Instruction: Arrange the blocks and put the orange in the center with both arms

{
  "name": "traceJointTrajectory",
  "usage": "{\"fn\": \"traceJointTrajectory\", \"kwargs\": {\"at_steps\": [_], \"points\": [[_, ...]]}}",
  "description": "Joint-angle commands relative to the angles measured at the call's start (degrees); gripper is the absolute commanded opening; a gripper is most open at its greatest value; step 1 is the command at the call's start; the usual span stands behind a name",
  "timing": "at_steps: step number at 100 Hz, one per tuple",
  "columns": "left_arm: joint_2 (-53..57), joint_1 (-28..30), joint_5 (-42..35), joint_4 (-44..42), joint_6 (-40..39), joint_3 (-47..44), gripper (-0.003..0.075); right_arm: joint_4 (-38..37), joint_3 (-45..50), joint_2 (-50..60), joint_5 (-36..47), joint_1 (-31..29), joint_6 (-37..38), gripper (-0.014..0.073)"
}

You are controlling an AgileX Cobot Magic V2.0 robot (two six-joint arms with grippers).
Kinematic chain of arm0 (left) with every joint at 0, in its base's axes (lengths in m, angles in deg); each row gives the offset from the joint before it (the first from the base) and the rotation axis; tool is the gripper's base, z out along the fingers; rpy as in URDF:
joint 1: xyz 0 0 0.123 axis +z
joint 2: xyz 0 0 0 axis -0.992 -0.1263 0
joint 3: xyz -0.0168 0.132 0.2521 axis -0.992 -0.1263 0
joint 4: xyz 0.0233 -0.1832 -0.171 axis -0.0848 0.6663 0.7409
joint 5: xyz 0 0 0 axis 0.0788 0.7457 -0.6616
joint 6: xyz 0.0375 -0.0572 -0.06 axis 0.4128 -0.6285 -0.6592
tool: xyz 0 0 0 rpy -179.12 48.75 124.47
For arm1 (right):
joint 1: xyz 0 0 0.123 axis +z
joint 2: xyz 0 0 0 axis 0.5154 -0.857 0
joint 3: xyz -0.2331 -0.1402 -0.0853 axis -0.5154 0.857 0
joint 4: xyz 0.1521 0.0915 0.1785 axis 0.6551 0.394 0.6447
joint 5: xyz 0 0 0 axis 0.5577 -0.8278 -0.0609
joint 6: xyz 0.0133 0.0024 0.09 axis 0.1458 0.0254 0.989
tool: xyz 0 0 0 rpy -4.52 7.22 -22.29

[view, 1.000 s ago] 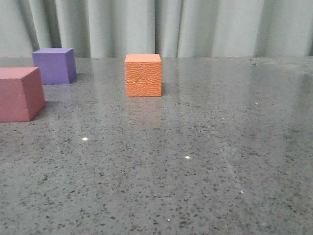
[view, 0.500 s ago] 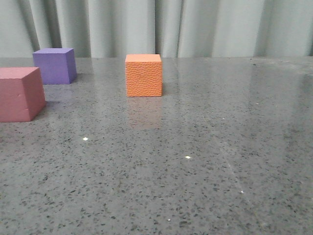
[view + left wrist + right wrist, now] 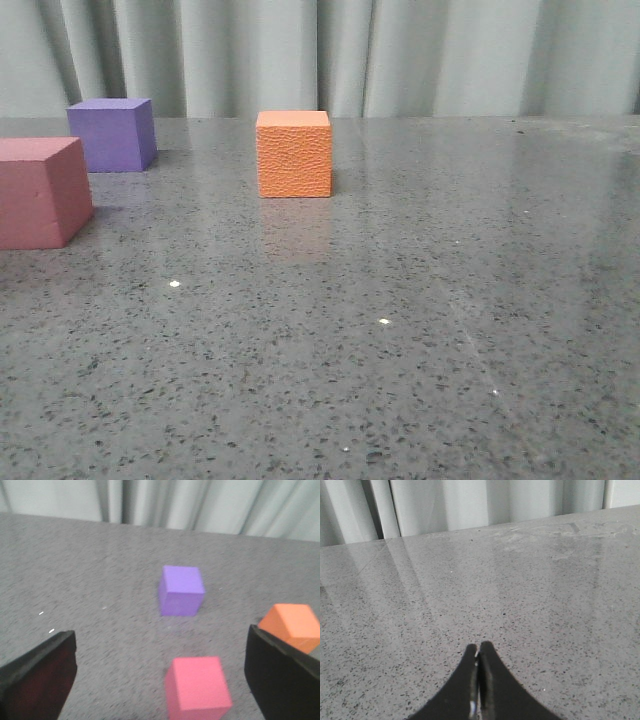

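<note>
Your left pincer (image 3: pixel 160 680), fingers spread wide, hovers over the pink-red cube (image 3: pixel 197 687); right pincer (image 3: pixel 478 680) closed, idle; grasping pink-red likely comes next

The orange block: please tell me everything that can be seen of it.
The orange block is a cube that looks like foam, with a pebbled front face and a smoother top. It stands upright and alone on the grey speckled table, right of the purple block. Nothing touches it except the table, which faintly reflects it.
</note>
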Motion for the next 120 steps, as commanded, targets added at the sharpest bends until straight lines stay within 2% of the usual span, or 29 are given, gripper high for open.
{"fn": "traceJointTrajectory", "kwargs": {"at_steps": [1, 17, 33, 54, 72, 90, 120], "points": [[-2.49, -1.65, -4.83, 3.98, 2.24, 4.74, 0.0646, 0.00, -0.81, 1.24, 4.67, -0.49, -0.31, -0.0067], [-9.27, -9.22, -6.28, 4.19, 1.46, 10.28, 0.0641, 0.00, -0.81, 1.24, 4.67, -0.49, -0.31, -0.0067], [-18.50, -17.93, -9.41, 0.08, -4.16, 15.36, 0.0641, 0.00, -0.81, 1.24, 4.67, -0.49, -0.31, -0.0067], [-32.19, -28.08, -9.54, -15.52, -19.61, 23.92, 0.0641, 0.00, -0.81, 1.24, 4.67, -0.49, -0.31, -0.0067], [-42.41, -35.12, -4.87, -31.93, -36.60, 31.91, 0.0640, 0.00, -0.81, 1.24, 4.67, -0.49, -0.31, -0.0067], [-49.90, -39.19, 0.10, -40.70, -45.75, 38.17, 0.0640, 0.00, -0.81, 1.24, 4.67, -0.49, -0.31, -0.0067], [-57.19, -40.13, 2.19, -41.36, -50.42, 41.66, 0.0640, 0.00, -0.81, 1.24, 4.67, -0.49, -0.31, -0.0067]]}}
